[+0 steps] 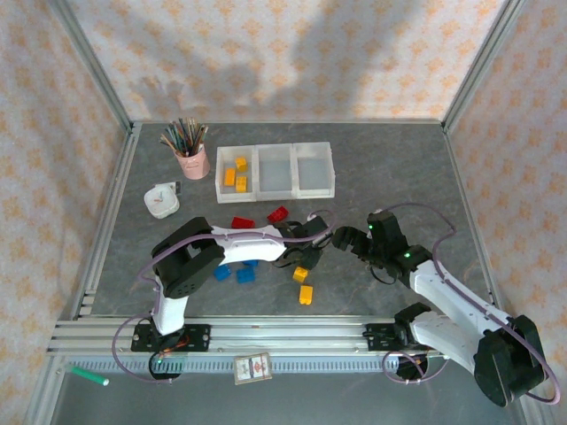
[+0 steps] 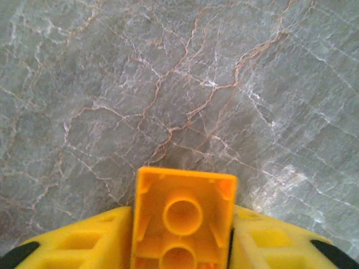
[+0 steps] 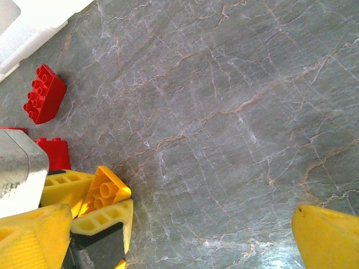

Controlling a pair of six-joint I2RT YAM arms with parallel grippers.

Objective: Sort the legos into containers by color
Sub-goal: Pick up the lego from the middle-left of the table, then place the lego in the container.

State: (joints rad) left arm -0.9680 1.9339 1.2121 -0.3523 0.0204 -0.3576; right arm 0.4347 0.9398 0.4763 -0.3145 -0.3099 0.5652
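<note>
My left gripper (image 2: 182,238) is shut on a yellow-orange lego (image 2: 184,216), its hollow underside facing the camera, just above the grey table. From the right wrist, this lego (image 3: 105,190) shows pinched between the left arm's yellow fingers (image 3: 104,221), with two red legos (image 3: 45,92) (image 3: 53,151) beyond. My right gripper (image 3: 179,241) stands open beside it, nothing between its fingers (image 3: 328,235). From above, the left gripper (image 1: 312,237) and right gripper (image 1: 345,239) meet mid-table. The containers (image 1: 275,171) stand behind; the left bin holds yellow legos (image 1: 236,173). Red (image 1: 241,222), blue (image 1: 244,274) and yellow (image 1: 306,295) legos lie loose.
A pink cup of pencils (image 1: 192,159) stands left of the containers, a white round object (image 1: 162,200) in front of it. A corner of a white bin (image 3: 33,22) shows in the right wrist view. Metal rails (image 1: 266,332) run along the near edge.
</note>
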